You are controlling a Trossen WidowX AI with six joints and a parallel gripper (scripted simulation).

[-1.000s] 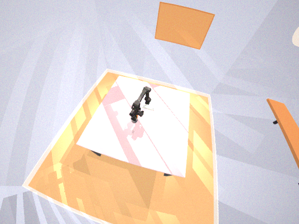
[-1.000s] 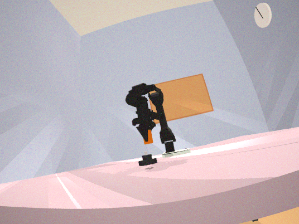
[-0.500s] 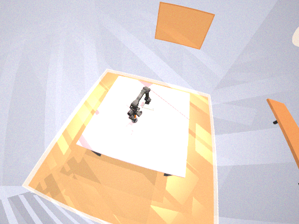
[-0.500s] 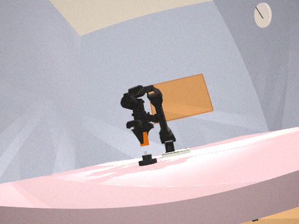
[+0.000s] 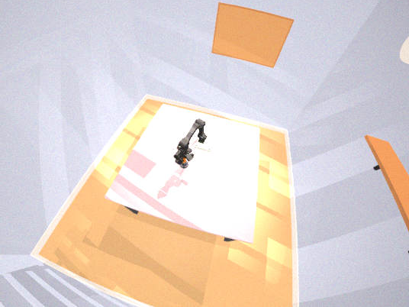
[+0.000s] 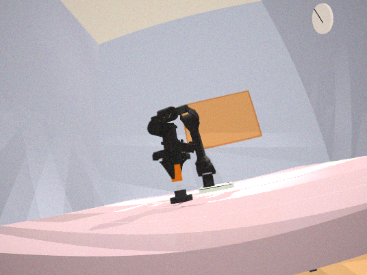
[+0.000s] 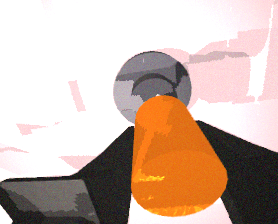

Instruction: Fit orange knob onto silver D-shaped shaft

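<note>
The orange knob (image 5: pixel 185 160) (image 6: pixel 177 173) (image 7: pixel 172 155) is held upright between the fingers of my gripper (image 6: pixel 176 175) (image 7: pixel 163 129), which is shut on it. The dark round pedestal (image 5: pixel 185 166) (image 6: pixel 181 198) (image 7: pixel 125 95) stands on the table just below. The silver shaft (image 6: pixel 178 187) rises from it. In the exterior view the knob's lower end is a little above the shaft, with a small gap, about in line with it. In the wrist view the knob covers most of the shaft. The knob's hole and both flat sides are hidden.
The arm's base stands on a pale plate (image 5: pixel 206 149) (image 6: pixel 226 186) behind and to the right of the pedestal in the exterior view. The white-pink table (image 5: pixel 225 192) (image 6: pixel 205 227) carries them, with shadows across it.
</note>
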